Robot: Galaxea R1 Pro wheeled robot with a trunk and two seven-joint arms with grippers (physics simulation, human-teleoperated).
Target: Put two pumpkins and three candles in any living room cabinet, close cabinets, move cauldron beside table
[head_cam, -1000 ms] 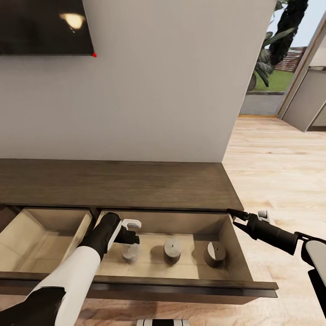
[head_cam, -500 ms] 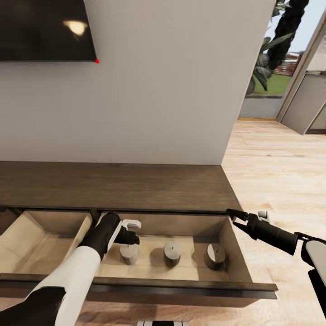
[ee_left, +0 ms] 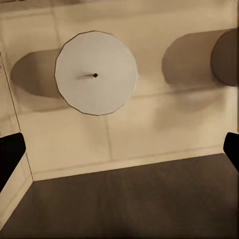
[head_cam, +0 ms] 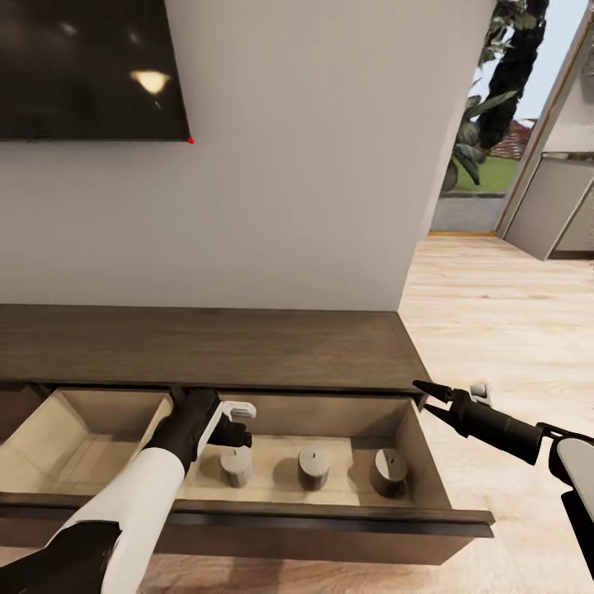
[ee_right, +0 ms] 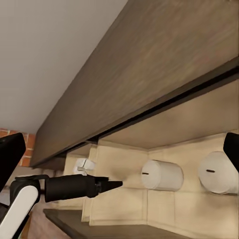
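Observation:
Three grey candles stand in a row in the cabinet's (head_cam: 206, 346) open right drawer: left candle (head_cam: 236, 466), middle candle (head_cam: 313, 467), right candle (head_cam: 388, 472). My left gripper (head_cam: 241, 423) hangs open just above the left candle (ee_left: 95, 73), apart from it, with the middle candle (ee_left: 226, 57) beside it. My right gripper (head_cam: 426, 398) is open at the drawer's right end, above its side wall, and looks in at two candles (ee_right: 162, 175) (ee_right: 218, 172). The pumpkins, the cauldron and the table are out of view.
A second drawer (head_cam: 82, 437) to the left also stands open with a pale interior. A black TV (head_cam: 82, 66) hangs on the wall above the cabinet. Light wood floor (head_cam: 511, 330) runs right toward a doorway with a plant (head_cam: 495, 91).
The TV, wall and cabinet top have slid down in the head view. Both arms and the candles keep about the same places relative to the drawer.

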